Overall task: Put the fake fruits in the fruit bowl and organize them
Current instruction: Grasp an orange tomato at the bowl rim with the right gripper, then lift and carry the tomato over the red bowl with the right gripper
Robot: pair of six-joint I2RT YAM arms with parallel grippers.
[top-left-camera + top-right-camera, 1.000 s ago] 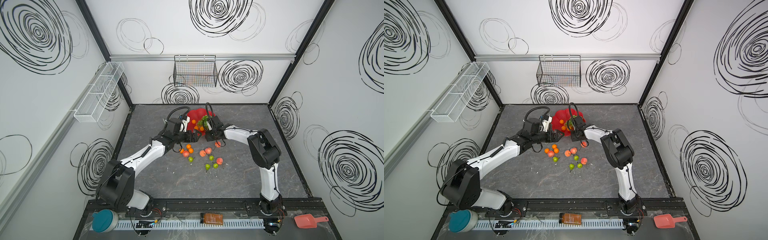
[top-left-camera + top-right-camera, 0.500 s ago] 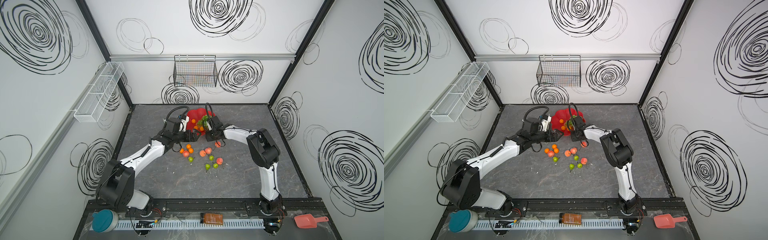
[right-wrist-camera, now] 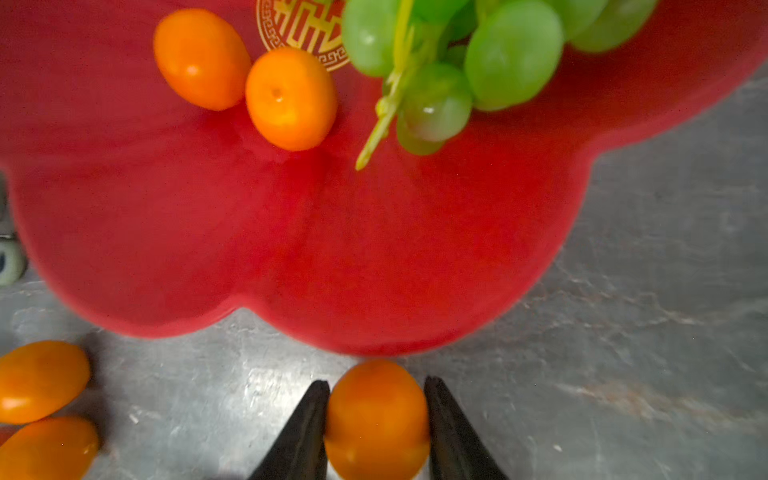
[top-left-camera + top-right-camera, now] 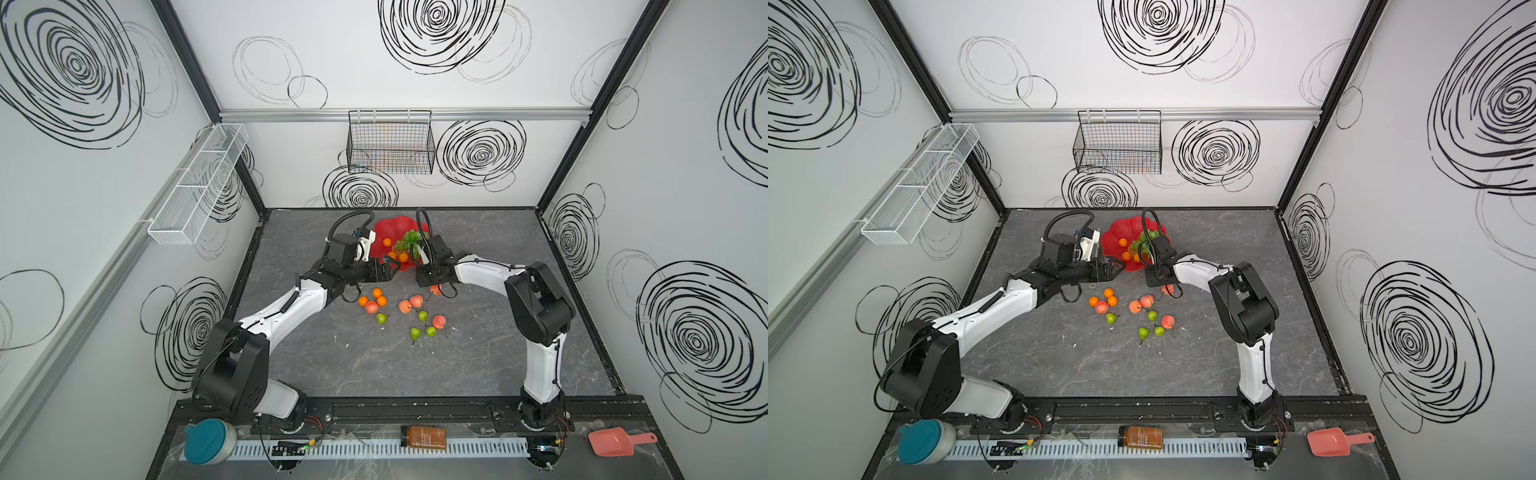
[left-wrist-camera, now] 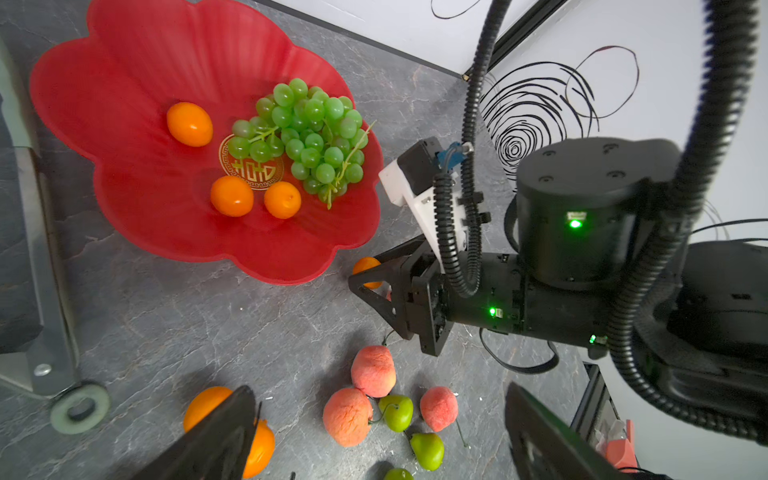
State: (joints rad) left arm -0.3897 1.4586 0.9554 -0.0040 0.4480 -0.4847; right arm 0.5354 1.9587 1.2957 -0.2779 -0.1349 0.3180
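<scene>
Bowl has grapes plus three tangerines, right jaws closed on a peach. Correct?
No. The jaws of the right gripper close on a tangerine, not a peach; the right wrist view shows it. The bowl does hold grapes and three tangerines.

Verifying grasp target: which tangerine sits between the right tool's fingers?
The lone tangerine on the table, just outside the rim of the red bowl, pinched by the right tool. Others lie inside the bowl or grouped farther off.
</scene>
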